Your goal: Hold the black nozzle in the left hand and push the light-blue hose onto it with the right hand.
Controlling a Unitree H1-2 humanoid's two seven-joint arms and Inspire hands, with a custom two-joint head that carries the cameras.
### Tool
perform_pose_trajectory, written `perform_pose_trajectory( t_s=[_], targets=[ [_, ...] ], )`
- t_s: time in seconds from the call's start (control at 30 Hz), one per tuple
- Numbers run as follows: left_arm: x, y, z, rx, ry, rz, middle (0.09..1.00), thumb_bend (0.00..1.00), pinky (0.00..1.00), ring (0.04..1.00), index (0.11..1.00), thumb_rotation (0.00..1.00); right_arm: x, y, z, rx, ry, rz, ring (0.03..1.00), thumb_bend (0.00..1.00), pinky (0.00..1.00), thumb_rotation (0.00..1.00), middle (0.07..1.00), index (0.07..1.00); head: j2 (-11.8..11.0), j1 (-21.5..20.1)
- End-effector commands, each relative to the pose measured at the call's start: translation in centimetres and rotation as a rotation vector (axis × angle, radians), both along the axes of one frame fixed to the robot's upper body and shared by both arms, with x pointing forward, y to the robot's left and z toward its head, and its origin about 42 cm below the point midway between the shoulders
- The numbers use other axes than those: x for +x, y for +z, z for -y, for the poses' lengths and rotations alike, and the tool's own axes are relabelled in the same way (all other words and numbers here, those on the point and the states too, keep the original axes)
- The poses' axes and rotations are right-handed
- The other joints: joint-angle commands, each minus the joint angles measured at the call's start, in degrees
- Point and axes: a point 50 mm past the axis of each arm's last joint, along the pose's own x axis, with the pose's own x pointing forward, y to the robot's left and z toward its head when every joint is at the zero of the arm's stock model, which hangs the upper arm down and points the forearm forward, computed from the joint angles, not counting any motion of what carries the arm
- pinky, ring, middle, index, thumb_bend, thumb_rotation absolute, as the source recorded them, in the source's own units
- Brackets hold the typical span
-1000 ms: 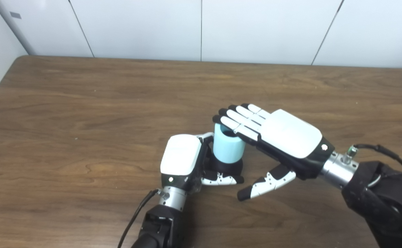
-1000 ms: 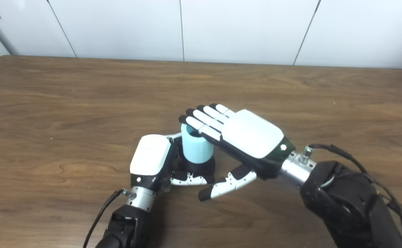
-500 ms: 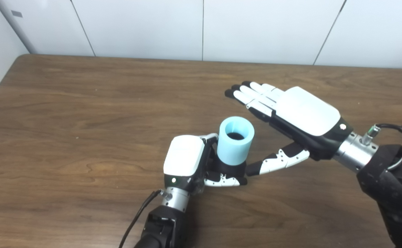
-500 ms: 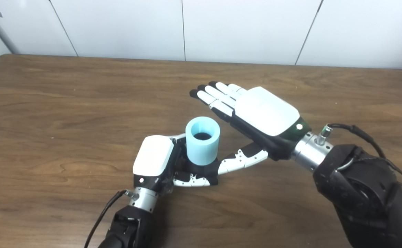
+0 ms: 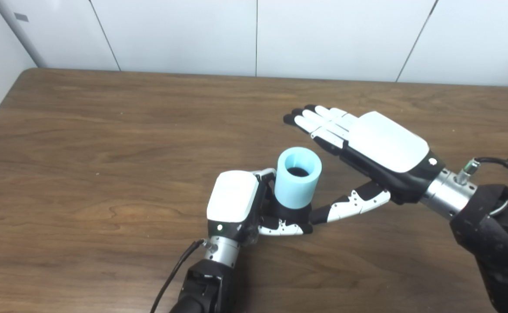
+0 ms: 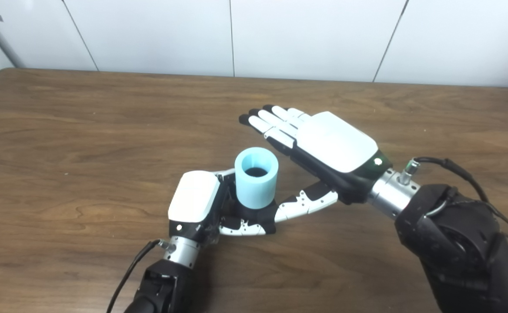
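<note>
The brown wood-grain desk (image 5: 106, 143) fills most of both views; its near edge and right end are cut off by the picture borders, and only its far edge, against pale wall panels (image 5: 184, 34), and its rounded far-left corner are seen whole. The right arm enters from the near right, its dark forearm cropped at the border. The right hand (image 5: 369, 150) hangs above the desk, palm downward, with its fingers (image 5: 319, 121) stretched out flat and together toward the far left and its thumb (image 5: 349, 208) reaching left and near, apart from the fingers; it holds nothing. The thumb tip lies close to the base of the nozzle, but whether it touches cannot be told. The underside of this hand is hidden.

The left arm rises from the near edge at centre, its upper part cropped. The left hand (image 5: 236, 206) shows its white back and its thumb; its fingers curl around the black nozzle (image 5: 291, 214) and are mostly concealed behind the hose, with only the near part of one finger showing at the far side.

The light-blue hose (image 5: 298, 177) is a short, thick-walled, matt tube standing upright just right of the left hand, near the middle of the desk. Its open top faces up, showing a dark bore. Its lower end sits over the nozzle, so only a low black collar of the nozzle shows beneath it, partly masked by the left thumb (image 5: 280, 227). How far the hose is seated cannot be made out.
</note>
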Motion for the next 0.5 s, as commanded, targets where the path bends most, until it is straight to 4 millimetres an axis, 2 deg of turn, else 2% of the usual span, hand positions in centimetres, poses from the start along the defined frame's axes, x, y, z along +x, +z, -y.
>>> perform_pose_trajectory(
  t_s=[0.0, 0.03, 0.07, 0.1, 0.17, 0.27, 0.33, 0.47],
  targets=[
    [-0.6, -1.7, -0.6, 0.057, -0.007, -0.098, 0.424, 0.52, 0.35, 0.429, 0.52, 0.0, 0.3, 0.3, 0.7, 0.074, -0.035, -0.005, 0.999, 0.61, 0.92, 0.9, 1.0, 1.0, 0.0, 0.0],
    [-0.6, -1.6, -0.7, 0.057, -0.01, -0.1, 0.449, 0.52, 0.4, 0.484, 0.52, 0.0, 0.3, -0.1, 0.9, 0.089, -0.049, -0.021, 0.995, 0.6, 0.9, 0.92, 1.0, 1.0, -0.1, -0.1],
    [-0.5, -1.6, -0.8, 0.059, -0.014, -0.102, 0.538, 0.69, 0.46, 0.542, 0.579, 0.06, 0.3, -0.4, 1.1, 0.103, -0.065, -0.04, 0.992, 0.59, 0.88, 0.95, 1.0, 1.0, -0.1, -0.1],
    [-0.5, -1.5, -1.0, 0.063, -0.018, -0.102, 0.596, 0.79, 0.5, 0.578, 0.63, 0.12, 0.3, -0.7, 1.3, 0.112, -0.076, -0.054, 0.992, 0.59, 0.87, 0.96, 1.0, 1.0, -0.1, -0.1],
    [-0.2, -1.2, -1.4, 0.07, -0.025, -0.101, 0.67, 0.89, 0.6, 0.645, 0.714, 0.18, 0.3, -1.1, 1.7, 0.124, -0.096, -0.067, 0.989, 0.58, 0.85, 0.99, 1.0, 1.0, -0.1, 0.0],
    [0.4, -0.5, -2.0, 0.079, -0.033, -0.091, 0.782, 0.98, 0.75, 0.766, 0.809, 0.23, 0.2, -1.7, 2.2, 0.129, -0.131, -0.073, 0.983, 0.58, 0.82, 1.0, 1.0, 1.0, -0.1, 0.2],
    [0.8, -0.1, -2.3, 0.082, -0.032, -0.09, 0.828, 1.0, 0.81, 0.818, 0.846, 0.24, 0.2, -2.0, 2.3, 0.132, -0.149, -0.075, 0.979, 0.58, 0.82, 1.0, 1.0, 1.0, -0.2, 0.2],
    [1.6, 1.1, -3.0, 0.054, -0.041, -0.076, 0.866, 1.0, 0.9, 0.866, 0.914, 0.25, 0.3, -2.7, 2.5, 0.14, -0.172, -0.076, 0.978, 0.57, 0.84, 1.0, 1.0, 1.0, -0.3, 0.0]
  ],
)
